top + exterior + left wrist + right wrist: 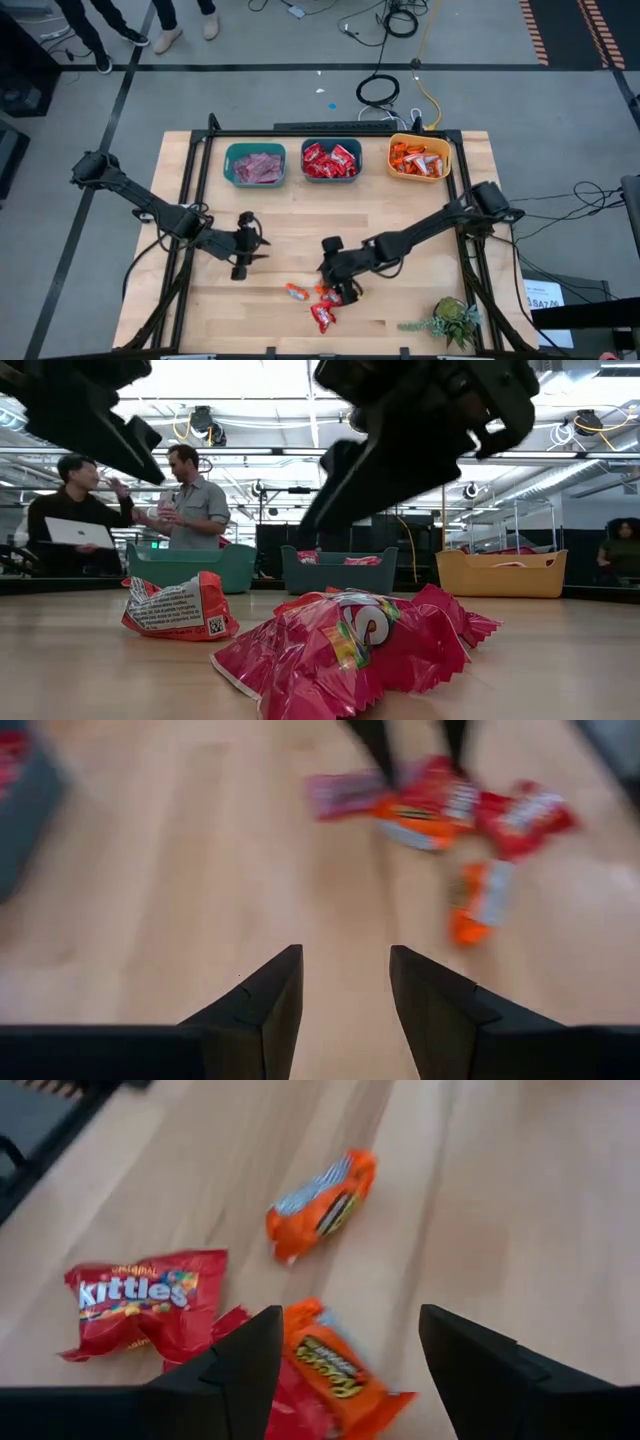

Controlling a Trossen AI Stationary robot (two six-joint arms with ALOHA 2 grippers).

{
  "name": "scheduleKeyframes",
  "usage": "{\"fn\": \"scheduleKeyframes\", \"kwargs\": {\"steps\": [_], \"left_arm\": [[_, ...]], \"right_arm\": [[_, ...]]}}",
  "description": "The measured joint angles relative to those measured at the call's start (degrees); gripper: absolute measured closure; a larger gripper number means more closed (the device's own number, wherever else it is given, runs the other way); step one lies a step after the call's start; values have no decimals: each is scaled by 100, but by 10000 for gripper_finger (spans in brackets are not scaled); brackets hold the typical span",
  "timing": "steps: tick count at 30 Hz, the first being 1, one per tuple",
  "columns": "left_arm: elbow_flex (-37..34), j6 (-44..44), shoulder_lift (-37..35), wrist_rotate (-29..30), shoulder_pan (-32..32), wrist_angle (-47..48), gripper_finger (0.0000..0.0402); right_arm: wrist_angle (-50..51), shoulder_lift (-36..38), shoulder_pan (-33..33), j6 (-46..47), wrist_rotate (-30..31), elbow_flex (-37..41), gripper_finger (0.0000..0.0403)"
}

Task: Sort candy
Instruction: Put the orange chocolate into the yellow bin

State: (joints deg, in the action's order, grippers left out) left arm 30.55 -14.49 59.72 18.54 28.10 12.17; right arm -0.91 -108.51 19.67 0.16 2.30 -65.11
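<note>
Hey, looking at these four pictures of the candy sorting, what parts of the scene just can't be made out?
- Low view: both arms are dark blurs cut off by the top edge.
- Low view: a red wrapper up close hides the table behind it.
- Left wrist view: the loose candy is blurred, so its labels are unreadable.
- Right wrist view: the right end effector covers part of an orange candy.
- High view: the candy in the bins is too small to count.

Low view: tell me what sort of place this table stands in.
Probably a robotics lab or workshop. Behind the wooden table with its candy is an open room with strip lights and exposed ceiling cabling, two people talking, one holding a laptop, and metal racks.
</note>
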Motion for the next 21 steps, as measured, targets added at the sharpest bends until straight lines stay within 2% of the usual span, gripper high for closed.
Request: {"fn": "scheduleKeyframes", "kwargs": {"steps": [4, 9, 13, 17, 21], "left_arm": [[0, -289, 0, 595, -7, 80, 240], [0, -316, 0, 549, 6, 43, 240], [0, -322, 0, 496, 4, 32, 240], [0, -325, 0, 145, 5, 43, 240], [2, -331, 0, -136, 5, 38, 240]], "right_arm": [[265, -373, 65, 165, -70, -282, 177], [323, -669, 73, 151, -38, -318, 177], [442, -789, 69, 129, 320, -321, 187], [488, -824, 58, 356, 376, -325, 228], [510, -825, 54, 528, 400, -327, 296]]}}
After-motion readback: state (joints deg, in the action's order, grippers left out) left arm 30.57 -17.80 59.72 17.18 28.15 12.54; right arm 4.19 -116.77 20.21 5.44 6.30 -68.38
